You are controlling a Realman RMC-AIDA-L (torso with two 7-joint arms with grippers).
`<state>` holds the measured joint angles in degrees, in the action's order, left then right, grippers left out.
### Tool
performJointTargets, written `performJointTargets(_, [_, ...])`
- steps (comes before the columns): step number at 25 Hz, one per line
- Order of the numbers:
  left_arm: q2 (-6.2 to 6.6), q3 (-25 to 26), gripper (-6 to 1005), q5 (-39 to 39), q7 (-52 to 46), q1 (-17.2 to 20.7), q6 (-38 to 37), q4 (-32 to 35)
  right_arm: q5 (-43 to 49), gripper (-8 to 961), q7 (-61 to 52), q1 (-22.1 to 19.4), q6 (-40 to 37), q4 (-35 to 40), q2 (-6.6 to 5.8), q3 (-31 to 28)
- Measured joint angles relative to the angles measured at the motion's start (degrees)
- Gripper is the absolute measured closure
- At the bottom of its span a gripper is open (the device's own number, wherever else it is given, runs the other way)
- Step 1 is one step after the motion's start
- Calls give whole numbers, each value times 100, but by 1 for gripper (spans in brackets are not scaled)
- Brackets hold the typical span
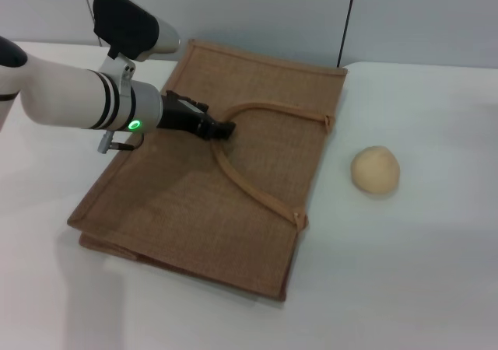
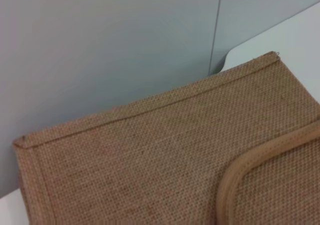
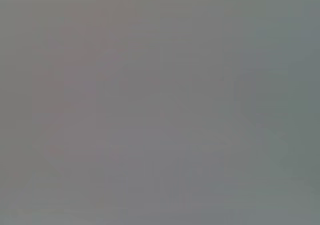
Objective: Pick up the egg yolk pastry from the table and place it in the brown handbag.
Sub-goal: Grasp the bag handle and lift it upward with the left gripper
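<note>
Your left gripper (image 1: 222, 128): over the flat brown handbag (image 1: 179, 202), at its strap handle (image 1: 257, 190); grip state indiscernible. Egg yolk pastry (image 1: 375, 170): well apart, on table (image 1: 420, 272).

Beside the black left claw (image 1: 222, 129), the brown woven handbag (image 1: 179, 202) is showing tan edging, the pastry (image 1: 375, 170) pale yellow on the white desk (image 1: 405, 280).

Bare table (image 1: 436, 272) around egg yolk pastry (image 1: 375, 170) (open every side), brown handbag (image 1: 194, 202) near.

The brown handbag (image 1: 202, 202) is coarse woven jute, the egg yolk pastry (image 1: 375, 170) smooth and matt, the counter (image 1: 412, 272) plain smooth white.
</note>
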<state>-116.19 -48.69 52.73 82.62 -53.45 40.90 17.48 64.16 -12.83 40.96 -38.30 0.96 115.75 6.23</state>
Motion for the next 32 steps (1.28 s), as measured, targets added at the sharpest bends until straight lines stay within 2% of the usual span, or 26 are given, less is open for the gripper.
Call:
performJointTargets(13, [-17, 7, 431, 29, -34, -6, -244, -55, 0, 93, 0, 0, 82, 7, 0, 1])
performJointTargets(21, [-34, 9, 578, 35, -28, -2, -538, -108, 0, 95, 0, 0, 88, 9, 0, 1])
performJointTargets(27, [-48, 9, 825, 54, -33, -13, -733, -112, 0, 97, 0, 45, 127, 9, 0, 1])
performJointTargets(32, [-53, 45, 879, 83, -70, -16, -894, -113, 0, 98, 0, 51, 131, 9, 0, 1])
